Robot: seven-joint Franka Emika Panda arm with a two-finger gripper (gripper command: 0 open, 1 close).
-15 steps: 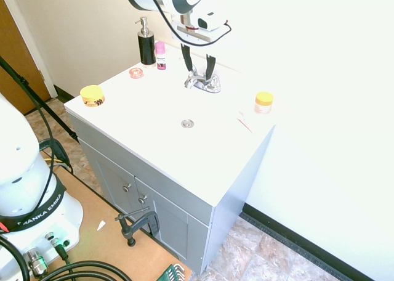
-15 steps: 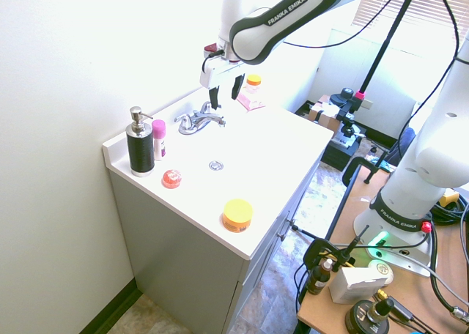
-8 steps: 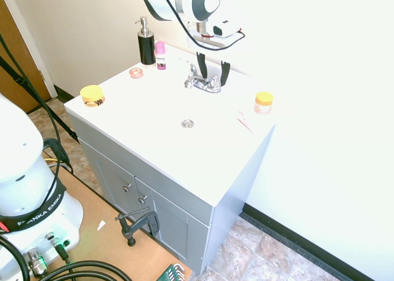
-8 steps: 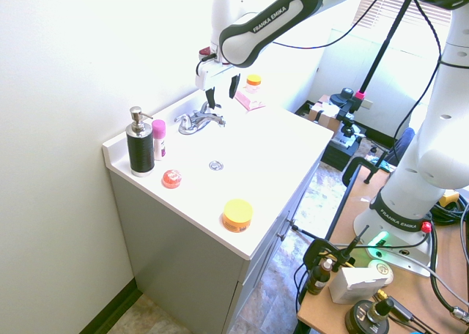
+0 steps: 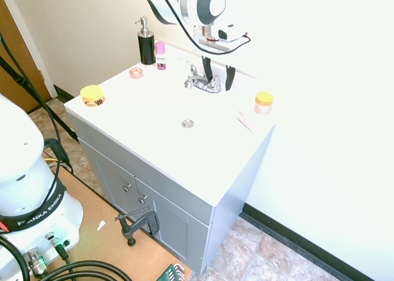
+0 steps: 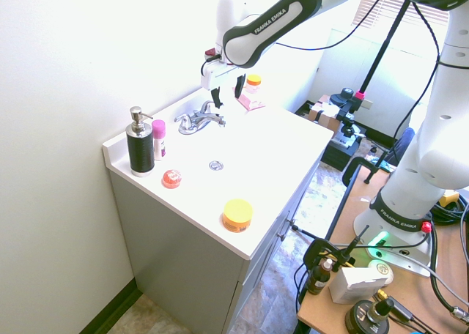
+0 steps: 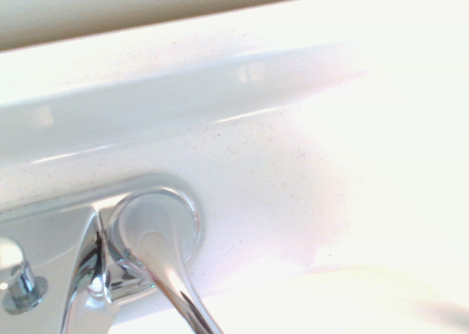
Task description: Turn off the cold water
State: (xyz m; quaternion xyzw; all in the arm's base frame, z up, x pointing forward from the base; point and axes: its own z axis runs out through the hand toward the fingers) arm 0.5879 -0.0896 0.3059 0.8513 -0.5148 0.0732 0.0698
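**A:** Looking at the big stuff first: the desk (image 5: 154,145) is a white vanity top, and the faucet (image 5: 201,81) sits at its back edge near the wall, centred behind the drain (image 5: 187,124). Makes sense, the spout has to reach over the basin. All the clutter is pushed to the rims: soap pump (image 5: 146,42) and pink bottle (image 5: 160,55) in the back corner, a yellow tub (image 5: 92,95) at one end, a yellow-lidded jar (image 5: 263,102) at the other. That keeps the middle free for the arm.

**B:** And the tool (image 5: 218,76)? Grabbing anything?

**A:** Nope, holding nothing. Its fingers (image 6: 218,97) hang straight down, spread fairly wide, right by the faucet on the jar side. My guess is it's lining up so a finger can push the lever on that end, which I'd take for the cold one. No water stream visible that I can make out.

**B:** Which way does the faucet run?

**A:** Its long axis lies along the wall, one lever at each end, with the short spout pointing out toward the drain. In the wrist view one lever (image 7: 165,275) shows as a shiny curved blade rising off its round base; I can't tell from that how far it's turned.
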